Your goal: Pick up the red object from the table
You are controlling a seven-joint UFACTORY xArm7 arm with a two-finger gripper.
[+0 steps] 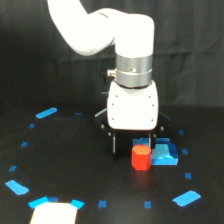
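Observation:
The red object [141, 157], a small red-orange block, stands on the black table [75, 160] right of centre. My gripper [134, 146] hangs straight down from the white arm [132, 102], just above and behind the block. Its dark fingers [114, 145] are hard to make out against the black background, but they appear spread wider than the block, with the block low between them and nearer the finger on the exterior view's right. The block does not look gripped. A larger flat bright-blue piece [165, 155] lies against the block's right side.
Small blue tape marks ring the table. Larger blue patches lie at the back left [46, 113], front left [17, 187] and front right [186, 198]. A bright white patch [54, 213] sits at the front edge.

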